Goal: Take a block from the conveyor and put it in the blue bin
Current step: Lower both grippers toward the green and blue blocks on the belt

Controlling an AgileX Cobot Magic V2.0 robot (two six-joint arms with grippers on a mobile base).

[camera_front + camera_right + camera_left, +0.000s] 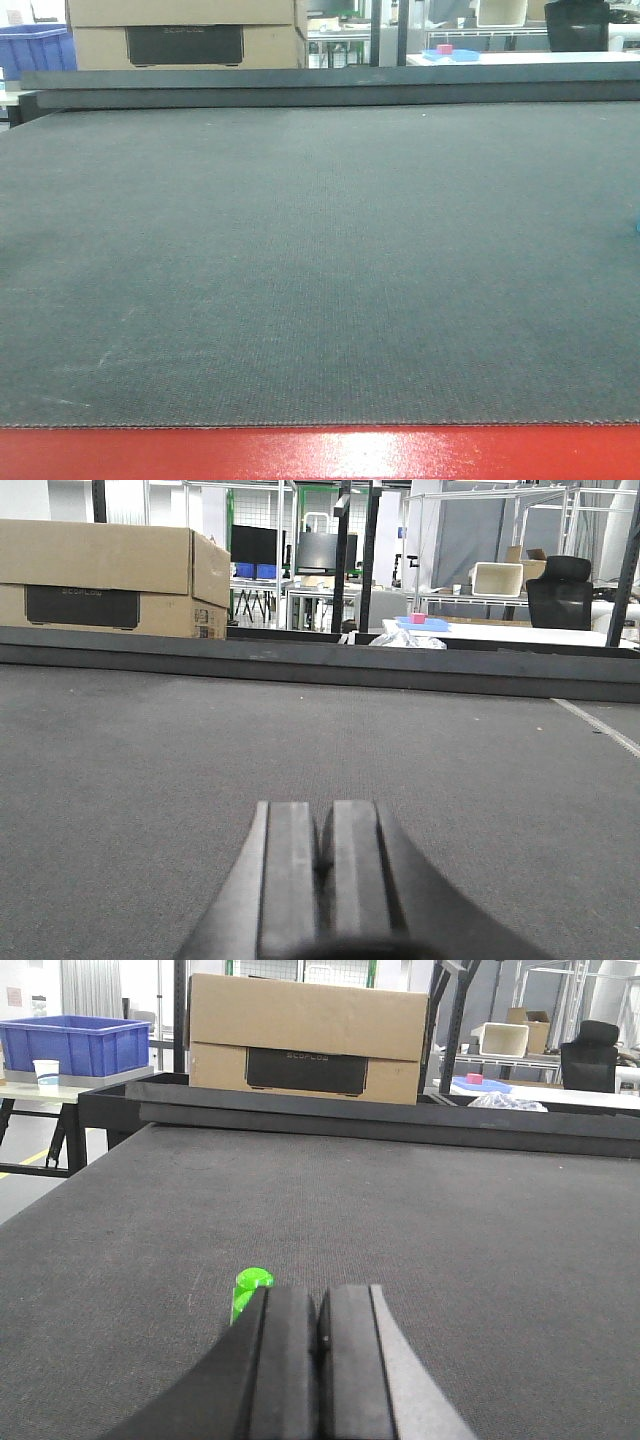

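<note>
The conveyor (pixel 300 250) is a wide dark grey woven belt with a glossy red frame (pixel 300 455) along its near edge. At the far right edge of the front view a thin bright blue sliver (pixel 637 226) lies on the belt; it looks like the block's edge, and the rest is cut off. The blue bin (pixel 35 50) stands beyond the belt's far left corner, also visible as the bin (pixel 75 1045) on a side table. My left gripper (pixel 320 1295) hangs low over the belt, shut and holding nothing. My right gripper (pixel 325 815) is likewise shut and holds nothing.
A small bright green piece (pixel 250 1285) shows beside the left gripper's left finger. A cardboard box (pixel 185 35) sits behind the belt's dark far rail (pixel 330 85). On a white table farther back, a small pink block (pixel 445 48) rests on a blue tray.
</note>
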